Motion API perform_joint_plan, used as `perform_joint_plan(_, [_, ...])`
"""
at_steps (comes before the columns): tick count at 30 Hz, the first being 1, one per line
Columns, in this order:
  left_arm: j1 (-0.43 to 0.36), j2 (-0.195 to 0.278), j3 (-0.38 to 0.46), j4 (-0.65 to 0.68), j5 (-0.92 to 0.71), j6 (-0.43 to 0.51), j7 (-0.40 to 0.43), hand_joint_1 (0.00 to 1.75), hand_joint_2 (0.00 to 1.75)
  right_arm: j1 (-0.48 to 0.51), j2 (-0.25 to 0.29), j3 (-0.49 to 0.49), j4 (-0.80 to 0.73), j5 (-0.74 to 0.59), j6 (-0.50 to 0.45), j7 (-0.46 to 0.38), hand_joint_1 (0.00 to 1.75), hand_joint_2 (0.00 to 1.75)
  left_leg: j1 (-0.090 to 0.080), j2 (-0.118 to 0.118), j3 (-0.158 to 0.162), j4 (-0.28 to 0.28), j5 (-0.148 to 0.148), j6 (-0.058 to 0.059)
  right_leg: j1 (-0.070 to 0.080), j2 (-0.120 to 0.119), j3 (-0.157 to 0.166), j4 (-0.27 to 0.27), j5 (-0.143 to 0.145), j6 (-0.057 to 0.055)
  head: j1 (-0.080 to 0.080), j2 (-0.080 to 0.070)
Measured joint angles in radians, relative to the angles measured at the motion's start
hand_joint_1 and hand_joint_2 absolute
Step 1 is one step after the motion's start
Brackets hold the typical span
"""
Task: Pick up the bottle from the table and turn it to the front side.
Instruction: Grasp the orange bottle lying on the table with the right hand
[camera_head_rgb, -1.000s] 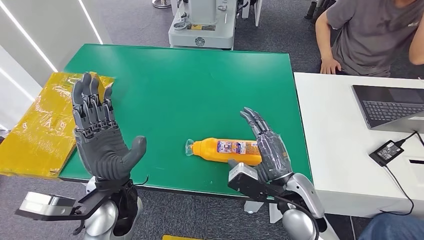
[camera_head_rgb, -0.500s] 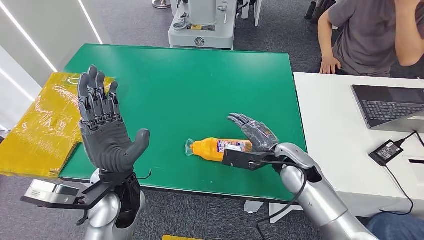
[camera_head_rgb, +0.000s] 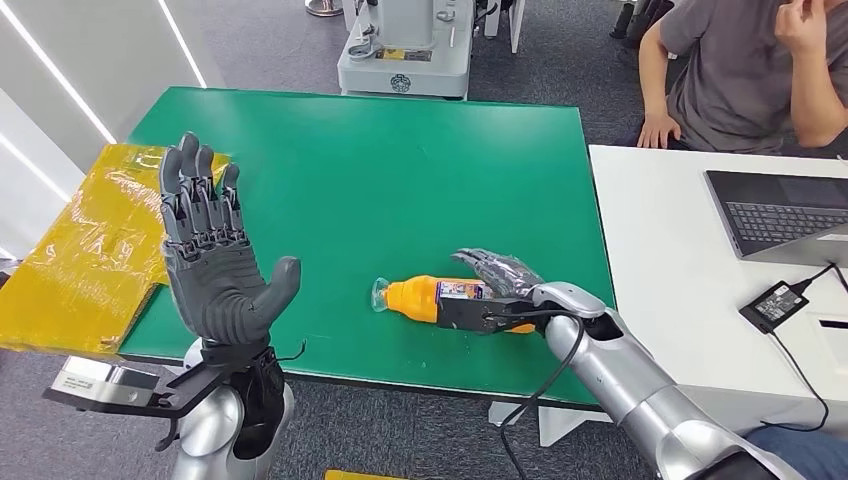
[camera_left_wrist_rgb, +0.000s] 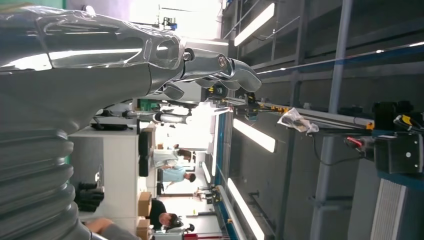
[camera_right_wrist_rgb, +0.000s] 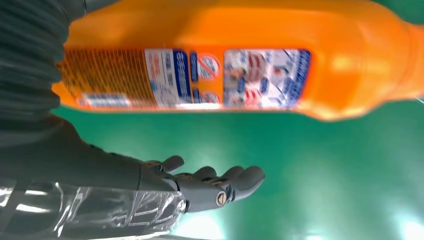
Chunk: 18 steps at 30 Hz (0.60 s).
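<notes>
- My right hand (camera_head_rgb: 497, 272) has swung down over the orange bottle (camera_head_rgb: 425, 297), which lies sideways on the green counter (camera_head_rgb: 400, 180); its fingers (camera_right_wrist_rgb: 235, 181) are spread, gripping nothing yet.
- My left hand (camera_head_rgb: 215, 270) hovers, fingers apart; grasp seems next.

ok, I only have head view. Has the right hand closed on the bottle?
Observer: No. In the right wrist view the right hand has its fingers stretched out, with a strip of green table between them and the bottle.
Operator: Which face is toward that camera?
Observer: The label, with fine print and small pictograms, too blurred to read.
Operator: Left hand?
Observer: In the left wrist view the left hand has its fingers out straight and holds nothing.
</notes>
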<state>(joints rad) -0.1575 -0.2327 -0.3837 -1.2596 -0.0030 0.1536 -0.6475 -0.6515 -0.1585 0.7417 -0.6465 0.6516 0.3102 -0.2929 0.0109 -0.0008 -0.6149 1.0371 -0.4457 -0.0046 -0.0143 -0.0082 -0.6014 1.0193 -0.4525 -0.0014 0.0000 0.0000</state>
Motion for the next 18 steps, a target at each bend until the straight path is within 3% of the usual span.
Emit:
perform_joint_plan(9, [-0.001,0.000,-0.014,0.000,0.000,-0.008,0.016,0.00,1.75,0.024,0.000,0.020,0.054,-0.001,-0.010,0.049,0.00,1.75,0.000,0.001,0.000,0.000,0.000,0.000,0.000,0.001,0.000,-0.001,0.000,0.000,0.000,0.000])
perform_joint_plan(18, [-0.001,0.000,-0.015,0.000,0.011,0.006,0.022,0.00,1.75,0.024,-0.001,0.029,0.076,0.054,-0.074,0.154,0.00,1.75,0.000,0.001,0.001,0.000,0.000,0.000,0.000,0.001,0.001,-0.001,0.000,0.001,0.000,0.000])
